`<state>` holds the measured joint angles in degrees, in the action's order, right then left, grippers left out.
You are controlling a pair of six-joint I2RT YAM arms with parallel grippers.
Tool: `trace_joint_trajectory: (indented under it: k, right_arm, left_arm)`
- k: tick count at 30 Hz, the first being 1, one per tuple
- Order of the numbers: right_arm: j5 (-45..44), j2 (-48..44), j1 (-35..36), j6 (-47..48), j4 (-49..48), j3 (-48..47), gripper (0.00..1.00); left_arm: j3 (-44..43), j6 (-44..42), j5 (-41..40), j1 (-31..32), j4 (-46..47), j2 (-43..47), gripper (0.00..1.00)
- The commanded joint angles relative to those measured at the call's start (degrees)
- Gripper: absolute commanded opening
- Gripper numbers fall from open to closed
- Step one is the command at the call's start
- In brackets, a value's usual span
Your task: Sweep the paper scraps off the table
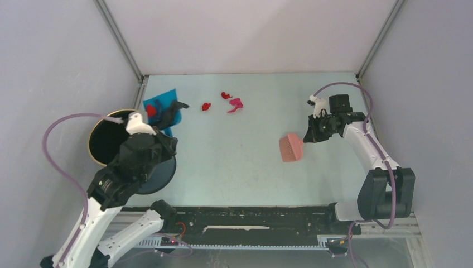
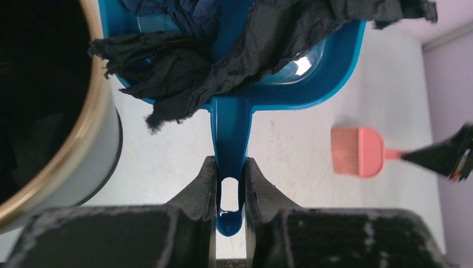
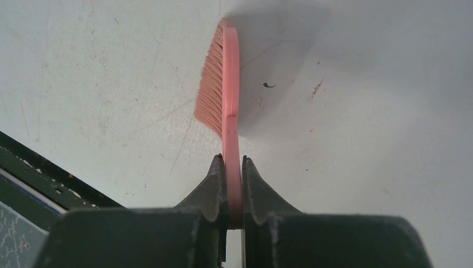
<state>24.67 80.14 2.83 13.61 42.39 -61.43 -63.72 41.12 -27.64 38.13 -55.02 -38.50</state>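
Cleanup under way on the pale green table (image 1: 234, 167). Closest to the arm bases, the right end effector (image 3: 232, 167) is clamped tight on the flat handle of a pink brush (image 1: 291, 148). The handle runs back toward the right wall and the bristle head points left. The pictures do not show whether the bristles touch the table.

On the left side, the left end effector (image 2: 230, 170) is closed on the handle of a blue dustpan (image 2: 332, 75), right next to a black bin (image 2: 96, 109) with a gold rim. The dustpan already holds crumpled dark paper (image 2: 184, 61) and a red bit (image 1: 151, 111), and some of the dark paper hangs over its edge.

Farther back, the loose paper scraps lie in a short row. One red scrap (image 1: 206, 106) is near the dustpan's right side. A second red scrap (image 1: 226, 95) and a pink scrap (image 1: 235, 104) sit close together just beyond it.

From the brush, all three lie to the left and farther from the bases, well apart from the bristles, with bare table between and nothing in the way. The dustpan is much the nearer tool. The next move likely calls for the left arm to carry the loaded dustpan over the bin and empty it, while the right arm holds the brush still.
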Motion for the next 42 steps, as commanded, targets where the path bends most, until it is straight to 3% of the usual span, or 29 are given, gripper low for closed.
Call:
trace_joint_trajectory:
  k: [1,9,17,22,28,33,42]
  right_arm:
    - [-1.12,2.05,1.32,1.60,1.96,0.84,0.00]
    - [-0.76,2.29,0.59,1.66,2.55,0.84,0.00]
    - [0.97,2.48,-1.52,2.01,3.46,0.87,0.00]
    - [0.95,3.12,-1.36,2.21,3.65,0.81,0.00]
    - [0.80,3.19,-1.41,2.43,3.79,0.81,0.00]
    - [0.56,3.41,-1.31,2.63,3.83,0.80,0.00]
    - [-0.82,4.61,-0.22,2.81,3.70,0.84,0.00]
  left_arm:
    - [-3.21,0.08,5.82,-9.53,2.79,2.33,0.00]
    - [2.08,7.79,18.66,-22.99,14.24,4.65,0.00]
    - [3.86,11.54,19.66,-30.27,18.57,7.83,0.00]
    - [3.43,16.13,33.71,-40.77,19.21,6.47,0.00]
    - [16.18,30.86,52.31,-54.37,34.24,7.39,0.00]
    - [24.80,40.58,56.67,-56.93,46.24,8.94,0.00]
    - [26.02,44.34,52.84,-57.30,48.47,12.23,0.00]
